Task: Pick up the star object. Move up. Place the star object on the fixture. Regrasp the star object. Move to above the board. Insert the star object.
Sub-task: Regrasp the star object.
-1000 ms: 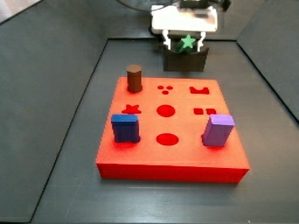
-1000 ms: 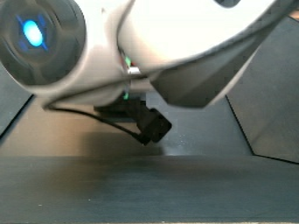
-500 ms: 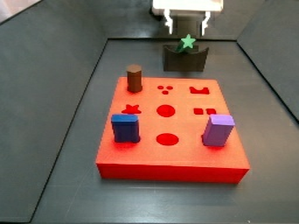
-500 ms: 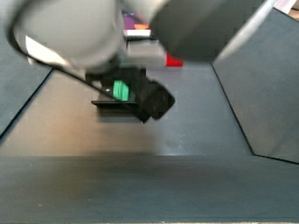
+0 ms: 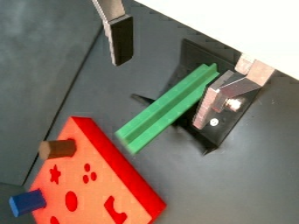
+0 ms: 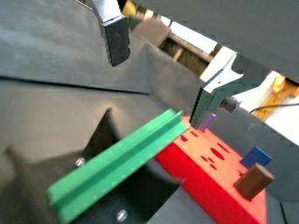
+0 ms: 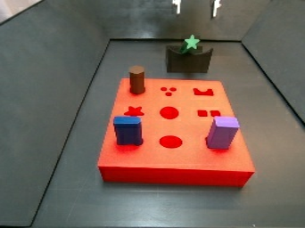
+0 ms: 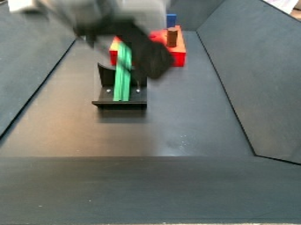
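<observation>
- The gripper hangs above the fixture, its fingers spread wide with nothing between them; in a side view only the fingertips show at the top edge.
- The star object lies tilted in the fixture's notch, its raised star end overhanging, clear of both pads in both wrist views.
- In a side view its star-shaped end faces the camera, at 12 o'clock from the board.
- On the board stand a brown peg at 10 o'clock, a blue peg at 8 o'clock and a purple peg at 4 o'clock.
</observation>
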### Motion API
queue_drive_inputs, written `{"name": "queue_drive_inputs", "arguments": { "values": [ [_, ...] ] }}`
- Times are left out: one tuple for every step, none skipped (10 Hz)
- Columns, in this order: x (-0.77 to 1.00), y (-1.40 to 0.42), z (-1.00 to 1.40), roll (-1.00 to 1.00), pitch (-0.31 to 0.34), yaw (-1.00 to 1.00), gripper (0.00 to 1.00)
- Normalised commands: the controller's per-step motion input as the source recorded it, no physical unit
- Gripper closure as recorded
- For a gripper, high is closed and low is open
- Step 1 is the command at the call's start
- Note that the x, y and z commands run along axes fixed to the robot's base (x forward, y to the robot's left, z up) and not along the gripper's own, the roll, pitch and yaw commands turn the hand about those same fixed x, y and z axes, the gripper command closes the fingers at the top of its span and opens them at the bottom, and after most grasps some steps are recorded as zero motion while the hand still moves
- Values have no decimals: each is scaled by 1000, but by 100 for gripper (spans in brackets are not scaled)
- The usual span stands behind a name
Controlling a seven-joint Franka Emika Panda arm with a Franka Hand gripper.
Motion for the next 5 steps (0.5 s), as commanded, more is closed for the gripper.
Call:
{"name": "queue_drive_inputs", "arguments": {
  "values": [
    [-42,-1000,846,1000,32,15,0],
    [-46,-1000,799,1000,29,15,0],
    [-39,-1000,703,1000,28,15,0],
    [-33,-999,598,1000,27,16,0],
    [-20,-785,358,1000,25,16,0]
  ]
}}
